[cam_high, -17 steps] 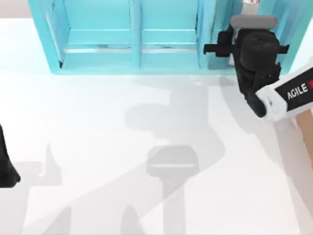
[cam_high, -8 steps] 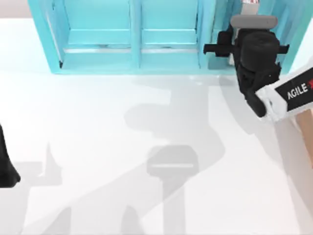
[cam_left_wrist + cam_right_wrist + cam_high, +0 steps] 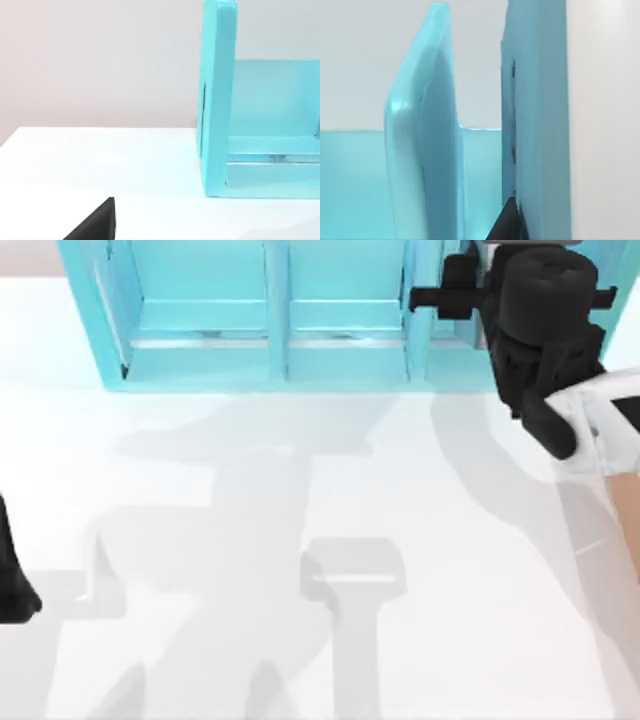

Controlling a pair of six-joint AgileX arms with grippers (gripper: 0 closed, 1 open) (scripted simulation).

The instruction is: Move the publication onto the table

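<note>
1. The right arm reaches into the rightmost compartment of the light-blue shelf unit (image 3: pixel 270 330) at the far edge of the table (image 3: pixel 300 540). Its gripper (image 3: pixel 470 280) is masked from above by its own black wrist housing, so I cannot tell how far its fingers are parted or whether they hold anything.

2. In the right wrist view a rounded teal slab (image 3: pixel 427 150) stands upright just beside the publication, with a narrow gap between them. It is an upright divider of the shelf. A dark fingertip (image 3: pixel 510 222) pokes into the foot of that gap.

3. The left arm (image 3: pixel 12 580) is parked at the table's left edge — a black corner of it (image 3: pixel 95 225) shows in its wrist view.

4. Judged step: lifting the book out of the shelf. The book is not yet on the table.

5. The next move calls for a straight pull of the book out of the compartment — clear of divider and wall — then lowering it flat onto the open white surface, with a firm pinch across its thickness throughout.
</note>
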